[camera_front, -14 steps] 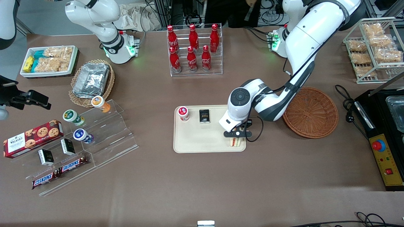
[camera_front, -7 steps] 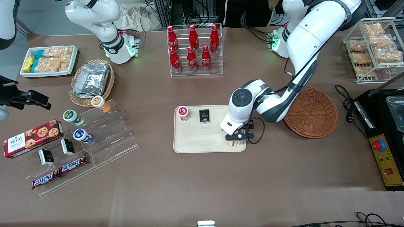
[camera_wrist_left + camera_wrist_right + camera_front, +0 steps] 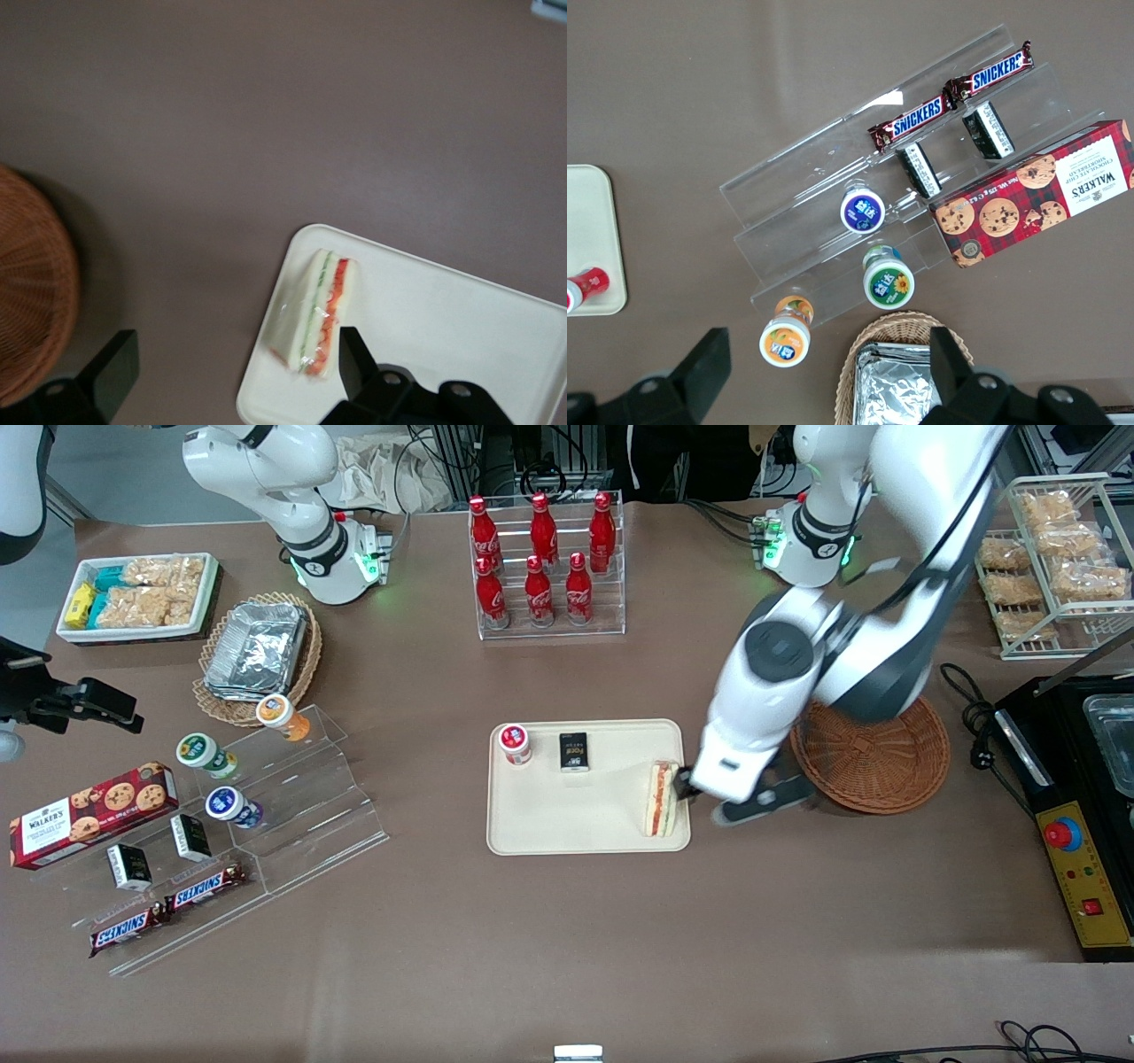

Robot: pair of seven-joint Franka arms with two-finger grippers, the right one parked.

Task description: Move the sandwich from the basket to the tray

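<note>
The sandwich (image 3: 660, 799) lies on its side on the cream tray (image 3: 576, 819), at the tray's edge toward the working arm's end, with its red and green stripes showing. It also shows in the left wrist view (image 3: 319, 310) on the tray (image 3: 443, 319). My left gripper (image 3: 722, 797) is open and empty. It hangs above the tray's edge, between the sandwich and the reddish-brown basket (image 3: 877, 757). In the left wrist view the gripper (image 3: 232, 372) has its fingers spread wide, apart from the sandwich, and the basket (image 3: 27, 283) has nothing in the part that shows.
A red-lidded cup (image 3: 515, 744) and a small black box (image 3: 574, 751) stand on the tray's edge farther from the front camera. A rack of cola bottles (image 3: 545, 567) stands farther back. A black control box (image 3: 1076, 841) and a cable lie toward the working arm's end.
The gripper has let go of the sandwich, risen and moved off toward the basket. The sandwich now lies on the tray.
</note>
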